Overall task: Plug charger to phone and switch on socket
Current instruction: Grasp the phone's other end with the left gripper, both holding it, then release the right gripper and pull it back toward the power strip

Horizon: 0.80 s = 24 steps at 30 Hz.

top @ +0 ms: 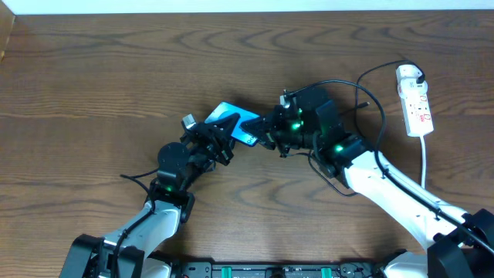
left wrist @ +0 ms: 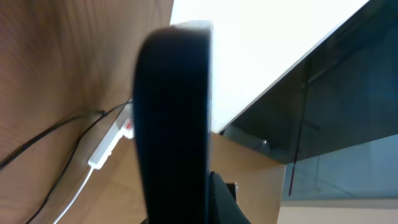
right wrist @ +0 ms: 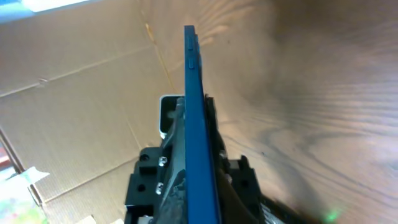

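Closest to the lens in the right wrist view is the phone (right wrist: 200, 124), seen edge-on. It shows as a thin, flat, straight blue slab with a small raised side button near its upper end.

From overhead, the left gripper (top: 222, 133) has its dark fingers clamped tight on the lower left part of the phone (top: 235, 121). The glossy cyan back faces up and its long side runs diagonally. The right gripper (top: 268, 137) sits at the phone's right-hand end with its jaws drawn together. I cannot tell whether anything is pinched between them. Green lights glow on that arm's black housing.

In the left wrist view a blurred, dark, round-topped shape fills the middle of the frame. It is too close to the lens to make out.

The phone and both grippers are near the middle of the table (top: 93, 77), a brown board with a bold wavy grain and a dull sheen.

The socket (top: 415, 100) lies flat near the table's right edge, toward the far right corner. It is a small elongated strip of smooth white plastic with red markings. The charger has its white plug (top: 408, 73) seated at the strip's far end. Its thin black cable loops back across the wood toward the right arm. A thick white cord (top: 425, 158) leaves the strip's near end and runs toward the near edge.

Creased brown cardboard (right wrist: 74, 93) stands beyond the table in the right wrist view.
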Motion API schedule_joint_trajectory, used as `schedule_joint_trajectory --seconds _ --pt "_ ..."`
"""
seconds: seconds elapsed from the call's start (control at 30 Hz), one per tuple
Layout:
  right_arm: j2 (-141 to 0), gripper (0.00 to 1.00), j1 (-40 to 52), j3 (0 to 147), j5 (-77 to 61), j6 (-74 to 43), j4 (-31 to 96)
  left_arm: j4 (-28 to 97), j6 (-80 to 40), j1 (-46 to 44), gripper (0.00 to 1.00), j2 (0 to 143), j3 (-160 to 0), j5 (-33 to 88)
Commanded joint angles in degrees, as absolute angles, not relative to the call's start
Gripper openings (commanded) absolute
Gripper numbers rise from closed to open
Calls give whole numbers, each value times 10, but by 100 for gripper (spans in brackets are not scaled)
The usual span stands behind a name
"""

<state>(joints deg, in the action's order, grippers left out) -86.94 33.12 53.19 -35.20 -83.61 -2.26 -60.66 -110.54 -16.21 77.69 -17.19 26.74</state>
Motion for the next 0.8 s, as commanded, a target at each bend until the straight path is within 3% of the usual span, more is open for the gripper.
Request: schedule_joint_trajectory --seconds 0.0,0.17,0.33,0.77 --pt "-875 10 307 518 -396 -799 28 -633 -1105 -157 7 769 -184 272" --pt "-875 12 292 518 -397 -714 41 -631 -1104 -157 7 769 -184 262" --pt "-875 21 291 518 -396 -649 41 -625 -1081 -157 7 769 -184 256" --pt "-870 64 246 519 -302 -376 43 -528 -1032 -120 7 771 -185 245"
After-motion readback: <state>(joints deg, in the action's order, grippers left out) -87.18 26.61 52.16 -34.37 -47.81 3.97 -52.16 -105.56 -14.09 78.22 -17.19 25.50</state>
